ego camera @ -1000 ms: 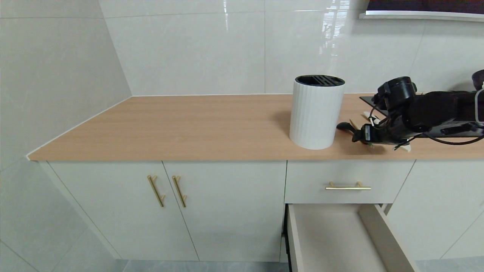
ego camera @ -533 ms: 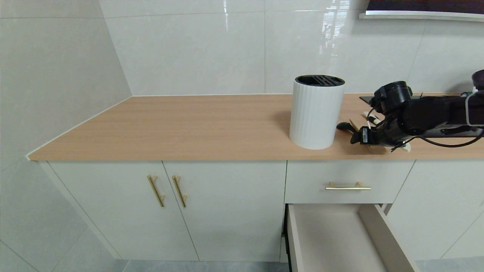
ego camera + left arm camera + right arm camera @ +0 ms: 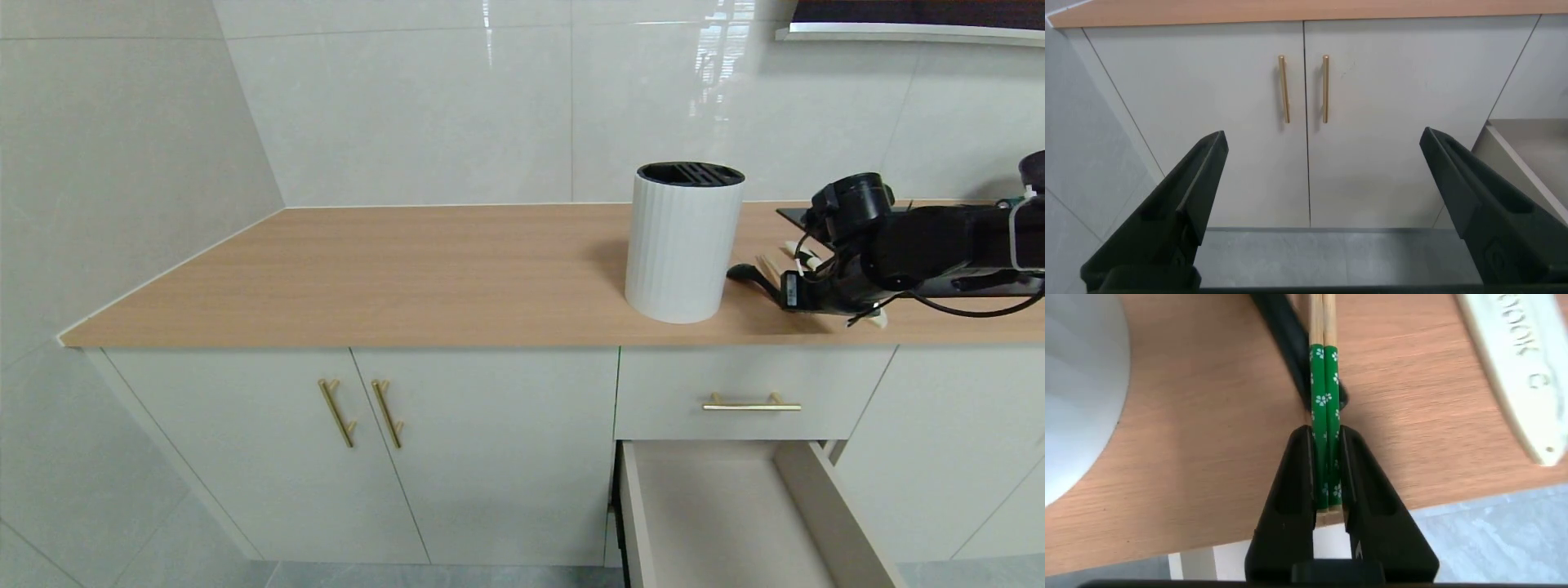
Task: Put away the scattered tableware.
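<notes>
Although my right pincer (image 3: 1324, 445) gripped the pair of green-ended wooden chopsticks (image 3: 1324, 376) tightly, they sat low at the wood-grain surface (image 3: 408, 269) beside the white ribbed cylindrical holder (image 3: 684, 241). I judged nothing stowed yet, with a black-handled utensil (image 3: 744, 274) waiting alongside. My left pincer (image 3: 1324, 139) hung wide open and empty.

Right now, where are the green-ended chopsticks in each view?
Head view: chopsticks right of the white holder, in the right gripper.
Right wrist view: middle, clamped by the right gripper.
Left wrist view: faces the cabinet doors instead.
Shared landmark: the white holder, in head and right wrist views.
</notes>
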### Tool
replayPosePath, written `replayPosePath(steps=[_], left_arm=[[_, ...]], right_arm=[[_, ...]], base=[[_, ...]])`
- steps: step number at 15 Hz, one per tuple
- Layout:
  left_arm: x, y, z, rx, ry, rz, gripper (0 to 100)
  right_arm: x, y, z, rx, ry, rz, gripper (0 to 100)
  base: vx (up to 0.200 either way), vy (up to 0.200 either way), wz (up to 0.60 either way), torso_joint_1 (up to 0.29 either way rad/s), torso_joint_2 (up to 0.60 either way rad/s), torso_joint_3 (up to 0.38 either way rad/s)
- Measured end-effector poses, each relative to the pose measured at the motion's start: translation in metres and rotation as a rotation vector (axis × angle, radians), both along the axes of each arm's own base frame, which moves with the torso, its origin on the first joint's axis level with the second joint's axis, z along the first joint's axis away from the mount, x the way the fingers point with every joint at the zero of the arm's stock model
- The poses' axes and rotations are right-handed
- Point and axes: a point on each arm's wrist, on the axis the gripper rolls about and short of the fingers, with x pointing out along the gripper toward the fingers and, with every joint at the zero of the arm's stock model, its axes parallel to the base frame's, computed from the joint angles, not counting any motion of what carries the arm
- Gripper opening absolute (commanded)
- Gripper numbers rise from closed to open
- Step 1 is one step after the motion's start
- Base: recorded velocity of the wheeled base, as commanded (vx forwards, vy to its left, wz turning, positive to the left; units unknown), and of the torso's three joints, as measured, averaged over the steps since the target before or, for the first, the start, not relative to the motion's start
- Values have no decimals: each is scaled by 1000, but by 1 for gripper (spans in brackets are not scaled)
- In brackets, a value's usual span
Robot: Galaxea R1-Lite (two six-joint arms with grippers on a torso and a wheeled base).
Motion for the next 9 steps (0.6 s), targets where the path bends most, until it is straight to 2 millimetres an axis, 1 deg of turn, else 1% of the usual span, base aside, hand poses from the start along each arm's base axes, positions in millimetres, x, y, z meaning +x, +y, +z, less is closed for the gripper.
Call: replayPosePath(steps=[2,3,4,5,6,9], left_arm=[[0,0,0,0,0,0,100],[0,0,0,0,0,0,100],[0,0,0,0,0,0,100],[0,0,0,0,0,0,100],[0,0,0,0,0,0,100],[0,0,0,1,0,0,100]], right_arm=[[-6,-3,11,8,-24,-23,0],[-13,-4,18,17,-38,-30,0],[-23,-5,29,27,-55,-32,0],[-38,-6,41,36,-68,-28,0],[-57,-8,53,48,-79,-21,0],[-122,-15,86,100,-126,4,0]], base=[[0,0,0,0,0,0],[0,0,0,0,0,0],[0,0,0,0,0,0],[0,0,0,0,0,0],[0,0,0,0,0,0],[0,0,0,0,0,0]])
